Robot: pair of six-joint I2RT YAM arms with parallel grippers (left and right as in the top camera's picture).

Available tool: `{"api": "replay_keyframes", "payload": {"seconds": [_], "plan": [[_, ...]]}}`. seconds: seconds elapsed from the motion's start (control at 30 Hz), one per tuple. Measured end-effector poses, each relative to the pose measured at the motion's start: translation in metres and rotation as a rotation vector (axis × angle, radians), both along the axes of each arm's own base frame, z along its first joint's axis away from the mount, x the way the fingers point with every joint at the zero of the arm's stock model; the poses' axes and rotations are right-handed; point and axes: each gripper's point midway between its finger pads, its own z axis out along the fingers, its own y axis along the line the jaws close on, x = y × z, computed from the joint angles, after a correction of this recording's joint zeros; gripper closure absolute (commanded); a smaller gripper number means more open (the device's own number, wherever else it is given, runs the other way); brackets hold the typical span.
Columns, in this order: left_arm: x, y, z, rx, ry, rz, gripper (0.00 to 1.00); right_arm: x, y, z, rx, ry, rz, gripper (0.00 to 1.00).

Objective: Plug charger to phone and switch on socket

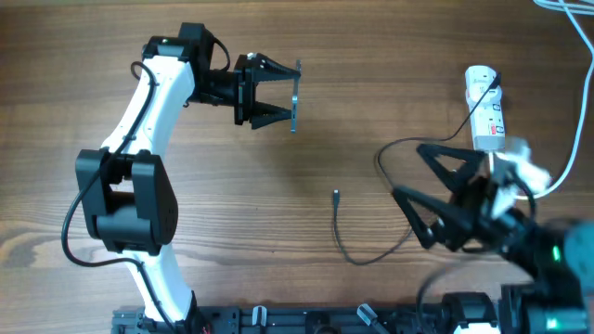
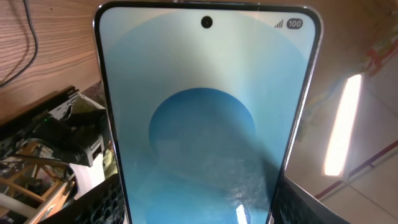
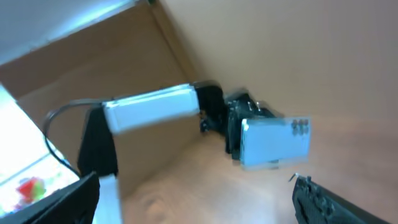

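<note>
Phone [image 2: 199, 124] fills the left wrist view, clamped on edge in the left gripper [image 1: 289, 96]. Its charger [image 1: 336, 196] tip lies well apart, unplugged. Right gripper [image 1: 408, 171], fingers spread, hovers near the socket [image 1: 484, 111]; plugging and switching both remain.

A robotics lab bench: a left arm [image 1: 153, 102] and right arm [image 1: 520, 237] mounted on a black rail [image 1: 278, 320] edging a wood-grain worktop [image 1: 278, 204], wiring clutter [image 2: 43, 162] beside.
</note>
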Motion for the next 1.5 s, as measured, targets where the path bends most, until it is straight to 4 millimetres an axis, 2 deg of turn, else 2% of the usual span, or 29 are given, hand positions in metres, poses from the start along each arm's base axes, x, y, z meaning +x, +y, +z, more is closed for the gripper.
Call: {"api": "replay_keyframes", "payload": {"seconds": [0.1,0.23,0.33,0.43,0.6,0.73,0.83,0.93,1.03,1.1,1.13,1.2,1.33,1.43,1.5], "plan": [[0.000,0.000,0.000,0.005,0.017,0.001,0.47,0.018,-0.008,-0.026,-0.069,0.255,-0.070,0.01],[0.002,0.000,-0.003,0.020,0.036,0.004,0.48,0.027,-0.034,-0.047,-0.253,0.552,-0.253,0.00],[0.007,0.000,-0.009,0.055,0.038,0.010,0.49,0.030,-0.048,-0.048,-0.385,0.649,-0.338,0.00],[0.012,0.001,-0.019,0.121,0.053,0.026,0.49,0.044,-0.047,-0.041,-0.416,0.661,-0.345,0.03],[0.017,0.003,-0.029,0.187,0.086,0.048,0.49,0.055,-0.014,-0.044,-0.397,0.663,-0.174,0.06],[0.018,0.003,-0.032,0.206,0.103,0.054,0.49,0.049,0.011,-0.064,-0.494,0.714,-0.154,0.03],[0.018,0.004,-0.034,0.214,0.110,0.057,0.49,0.040,0.039,-0.079,-0.593,0.727,-0.146,0.01],[0.018,0.004,-0.034,0.215,0.112,0.057,0.49,0.040,0.066,-0.092,-0.678,0.759,-0.156,0.02],[0.018,0.004,-0.034,0.215,0.115,0.058,0.49,0.058,0.086,-0.099,-0.728,0.796,-0.192,0.02],[0.018,0.004,-0.034,0.216,0.118,0.058,0.49,0.074,0.096,-0.101,-0.727,0.822,-0.232,0.02],[0.018,0.004,-0.034,0.216,0.120,0.058,0.49,0.093,0.106,-0.099,-0.704,0.829,-0.272,0.02],[0.018,0.004,-0.034,0.217,0.133,0.060,0.49,0.105,0.113,-0.099,-0.676,0.831,-0.300,0.02],[0.018,0.004,-0.034,0.218,0.144,0.062,0.48,0.123,0.130,-0.100,-0.625,0.805,-0.316,0.15],[0.018,0.004,-0.033,0.217,0.154,0.064,0.48,0.134,0.135,-0.102,-0.605,0.792,-0.346,0.27],[0.018,0.003,-0.032,0.206,0.159,0.062,0.48,0.139,0.133,-0.103,-0.597,0.790,-0.385,0.27]]}}
